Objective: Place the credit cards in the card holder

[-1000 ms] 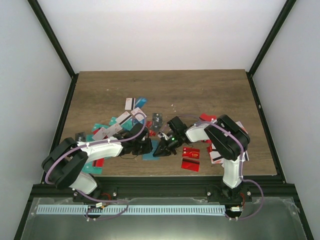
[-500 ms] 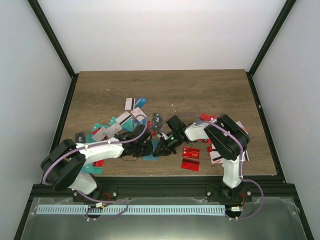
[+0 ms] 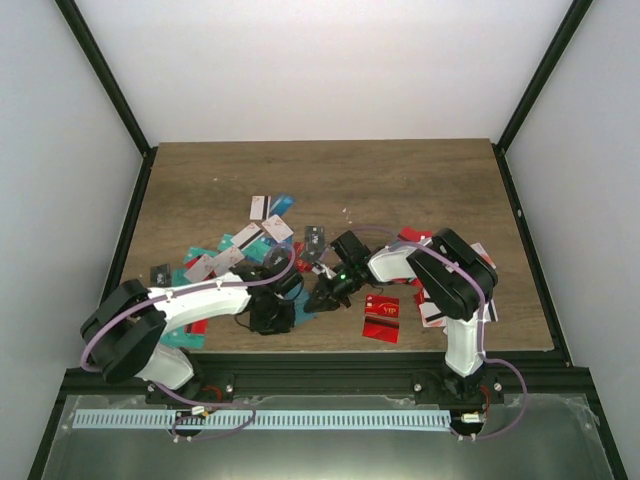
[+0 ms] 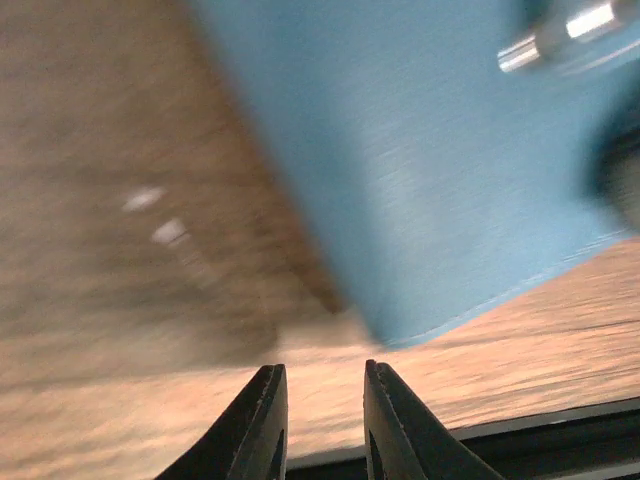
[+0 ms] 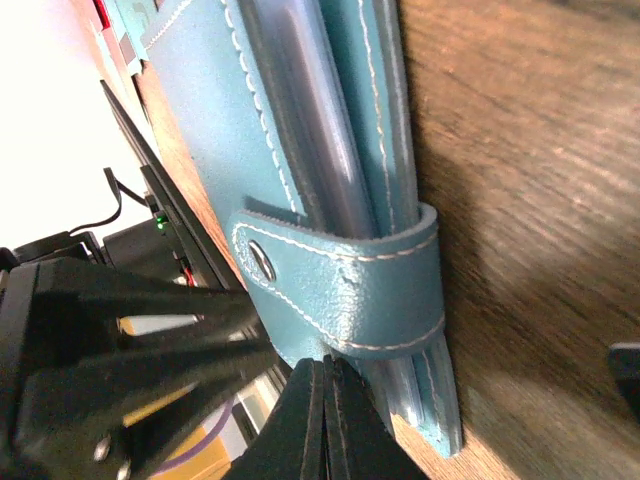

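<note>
Well, a scatter of cards (image 3: 232, 255) is lying on the bench (image 3: 400, 190), beyond the left jaws and off to their left. The left jaws are standing slightly apart with nothing between them, hanging over bare wood. The holder (image 4: 430, 170) is lying just ahead of their tips and a little to the right, not touching them. Its light blue face is blurring across the wrist view, with a silver snap (image 4: 560, 35) at the far side. From above, it is sitting between the two pairs of jaws, mostly hidden. The right jaws are pressing shut, their tips meeting right at the lower edge of the holder's clasp tab (image 5: 350, 285). Whether they are pinching any of it is not showing. A red card (image 3: 381, 318) is lying just right of the right jaws, and more cards are lying farther right, partly under the right arm (image 3: 450, 280).
</note>
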Motion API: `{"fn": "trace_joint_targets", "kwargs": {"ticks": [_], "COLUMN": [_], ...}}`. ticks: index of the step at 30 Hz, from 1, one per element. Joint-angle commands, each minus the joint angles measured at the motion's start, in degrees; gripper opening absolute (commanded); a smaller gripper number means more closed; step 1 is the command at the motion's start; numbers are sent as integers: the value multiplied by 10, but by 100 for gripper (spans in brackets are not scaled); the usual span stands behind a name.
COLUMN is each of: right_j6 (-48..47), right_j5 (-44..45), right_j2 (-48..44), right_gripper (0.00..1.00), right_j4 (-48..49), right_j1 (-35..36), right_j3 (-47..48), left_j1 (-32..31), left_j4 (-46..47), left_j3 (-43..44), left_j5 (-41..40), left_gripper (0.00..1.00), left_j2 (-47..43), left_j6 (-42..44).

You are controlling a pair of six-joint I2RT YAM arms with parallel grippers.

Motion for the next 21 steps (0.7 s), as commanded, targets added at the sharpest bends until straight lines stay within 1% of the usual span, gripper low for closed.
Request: {"fn": "trace_joint_targets", "kwargs": {"ticks": [1,4,7,8,9,15,21], "right_j6": [-17,-22,-31,-34,-37,-53,-54], "right_j5": [284,282,282,282,283,284,286], "right_j2": [60,51,33,26,18,-42,-120], "right_gripper": [1,1,1,2,6,36,54], "right_j4": [-55,-55,-54,-55,-57,-82,-128], "right_j1": [-6,-5,-5,-5,-5,-5,-2], "right_j3": [-30,-31,-33,-32,-30,-7,1], "left_j1": [4,10,13,14,15,20,26], "left_j4": [-159,-167,-162,-161,-160,-166,-180], "left_j3": [30,61,74,75,74,80,107], "left_j5": [-26,-32,-36,-38,-41,-56,-79], "left_gripper": [25,30,32,32,32,35,40], "left_j2": [-8,-36,-61,-68,-75,-109,-133], "left_j6": [-8,-19,-25,-26,-27,-27,-9]}}
